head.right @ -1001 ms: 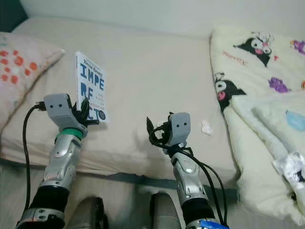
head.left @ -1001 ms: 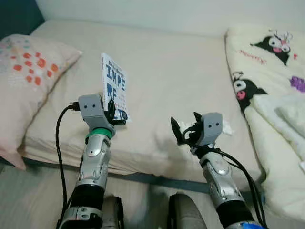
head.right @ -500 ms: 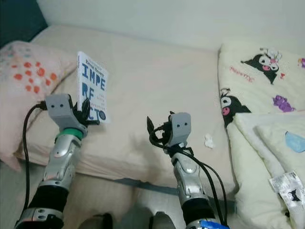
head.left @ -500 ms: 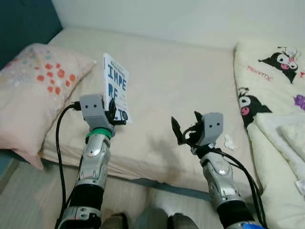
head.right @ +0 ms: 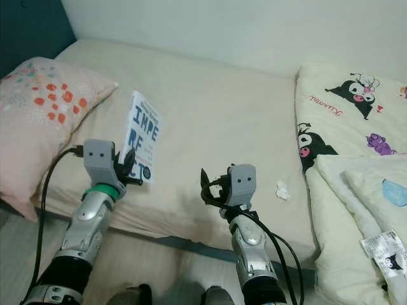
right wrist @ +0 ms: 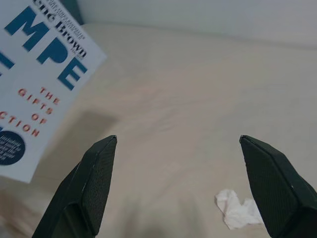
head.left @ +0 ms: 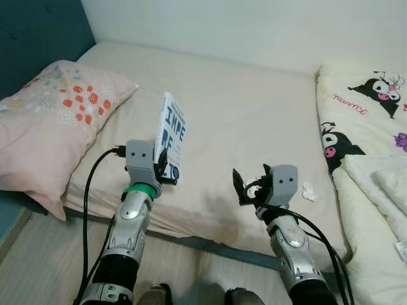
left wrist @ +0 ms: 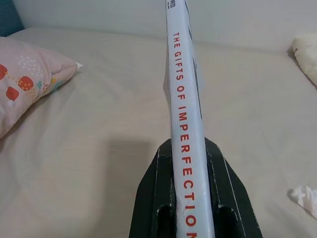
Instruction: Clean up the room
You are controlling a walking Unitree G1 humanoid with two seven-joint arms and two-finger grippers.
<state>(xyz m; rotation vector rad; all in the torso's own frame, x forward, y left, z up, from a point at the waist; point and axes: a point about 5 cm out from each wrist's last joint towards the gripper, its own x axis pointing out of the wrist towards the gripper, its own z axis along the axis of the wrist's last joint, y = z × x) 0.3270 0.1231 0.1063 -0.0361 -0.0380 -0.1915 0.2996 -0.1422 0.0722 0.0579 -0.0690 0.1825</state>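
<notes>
1. Left eye view: the left gripper [head.left: 166,170] holds a white book [head.left: 173,135] upright above the beige bed [head.left: 254,121], fingers clamped on its lower edge, so the bottom of the cover is hidden.
2. Right gripper [right wrist: 181,191] hovers over the bed with fingers spread wide, holding nothing.
3. A crumpled tissue [right wrist: 237,209] lies on the sheet just beside it.
4. A pink pillow [head.left: 44,127] is cut off at the left edge; a cartoon-print blanket [head.left: 365,127] runs off the right.
</notes>
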